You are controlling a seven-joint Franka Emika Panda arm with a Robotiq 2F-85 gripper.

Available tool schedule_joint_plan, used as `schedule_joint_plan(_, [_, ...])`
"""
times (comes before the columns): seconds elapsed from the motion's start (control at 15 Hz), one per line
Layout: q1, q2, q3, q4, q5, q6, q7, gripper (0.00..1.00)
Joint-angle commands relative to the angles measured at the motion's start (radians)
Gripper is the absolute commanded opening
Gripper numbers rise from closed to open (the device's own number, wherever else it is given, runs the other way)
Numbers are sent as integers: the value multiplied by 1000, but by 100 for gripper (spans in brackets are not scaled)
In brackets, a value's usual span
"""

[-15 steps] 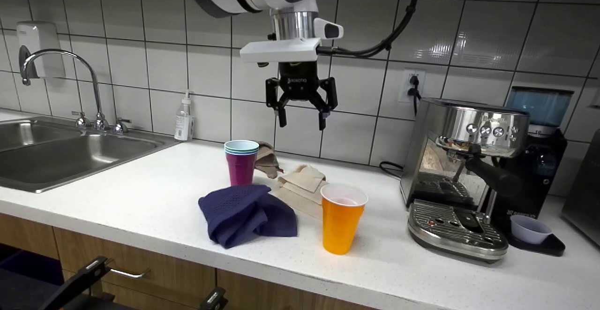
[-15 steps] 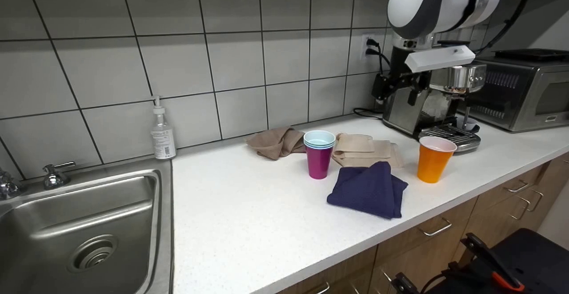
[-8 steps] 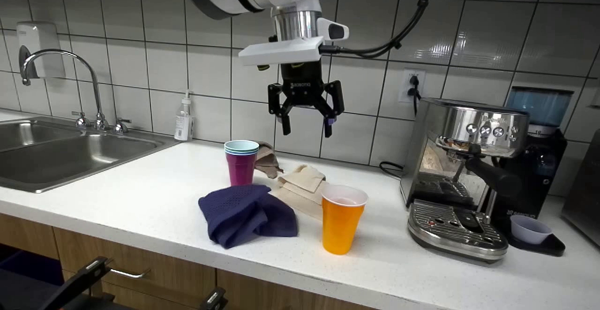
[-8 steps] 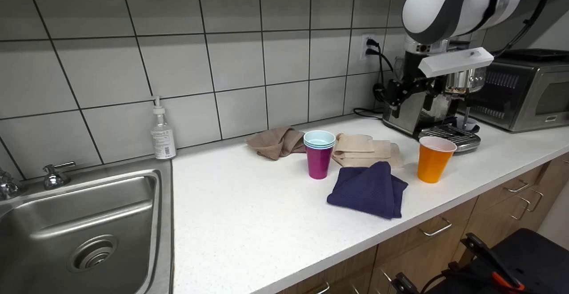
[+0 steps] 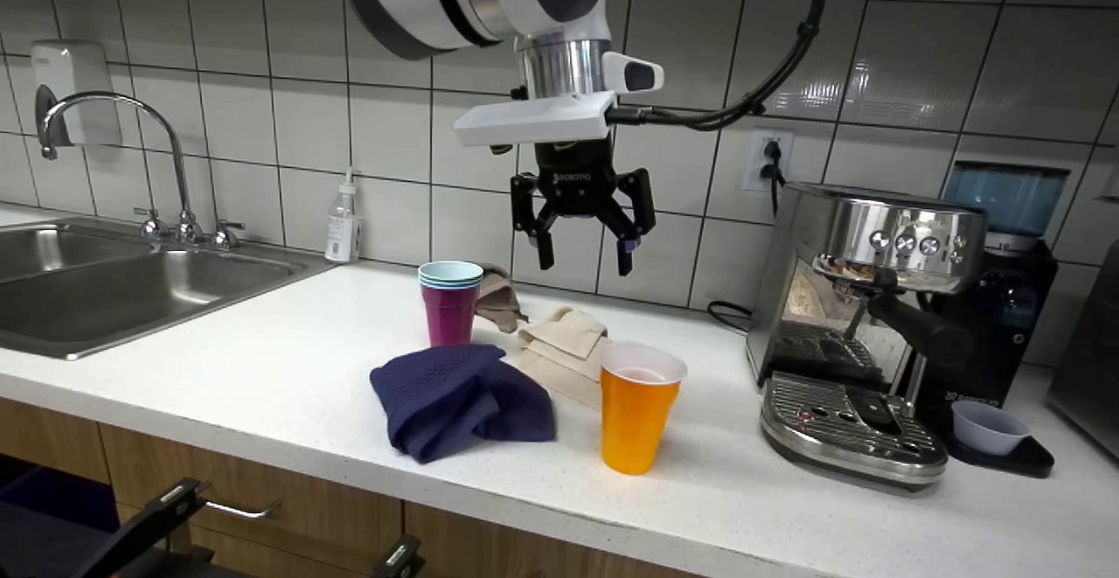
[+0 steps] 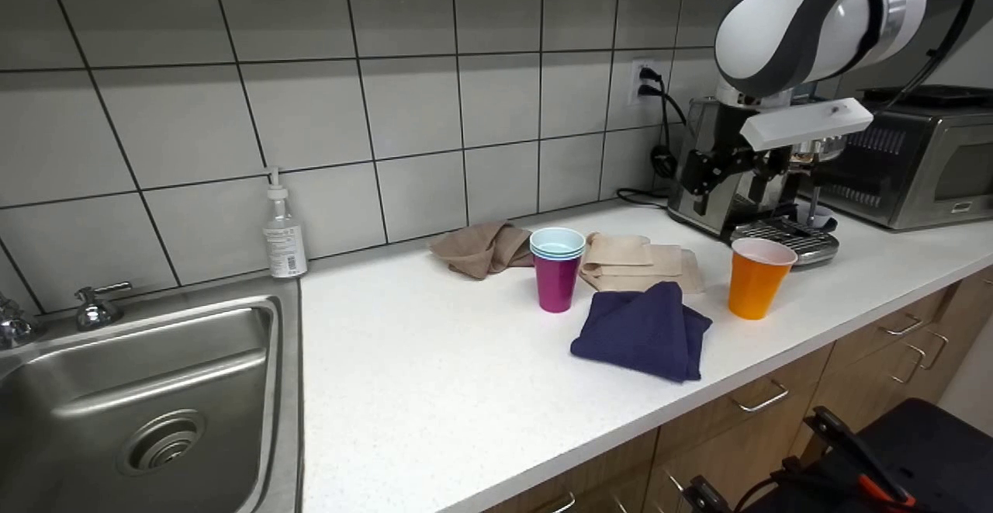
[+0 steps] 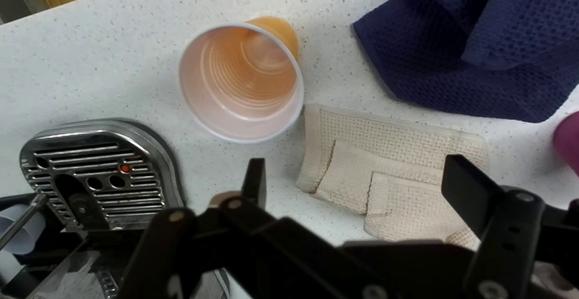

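Note:
My black gripper (image 5: 586,265) is open and empty, high above the counter. In the wrist view its fingers stand wide apart, and the gap (image 7: 355,174) lies over a folded beige cloth (image 7: 389,154), touching nothing. An upright orange cup (image 7: 239,82) with a white inside stands beside that cloth; it shows in both exterior views (image 5: 638,416) (image 6: 756,280). A crumpled navy cloth (image 5: 463,399) lies left of the cup in an exterior view. A stack of purple cups (image 5: 450,311) with pale blue rims stands behind it. A brown cloth (image 6: 485,249) lies near the tiled wall.
A steel espresso machine (image 5: 874,237) and a black grinder (image 5: 1005,298) with a small pale cup (image 5: 988,429) stand to one side. A microwave (image 6: 915,156) is beyond. A soap bottle (image 6: 285,237) stands by the sink (image 6: 287,389). A cable hangs from the arm.
My gripper has come lower and moved a little to the right in both exterior views, staying open. The cups and cloths have not moved.

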Motion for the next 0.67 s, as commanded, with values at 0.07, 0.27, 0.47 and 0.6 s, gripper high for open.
schedule_joint_plan(0.07, [-29,52,-7,6,-84,55,76,100])
schedule_joint_plan(0.27, [-31,85,-17,12,-98,53,95,100])
schedule_joint_plan(0.47, [-23,117,-27,18,-89,53,100,100])
schedule_joint_plan(0.6, [-18,138,-30,24,-90,58,106,100])
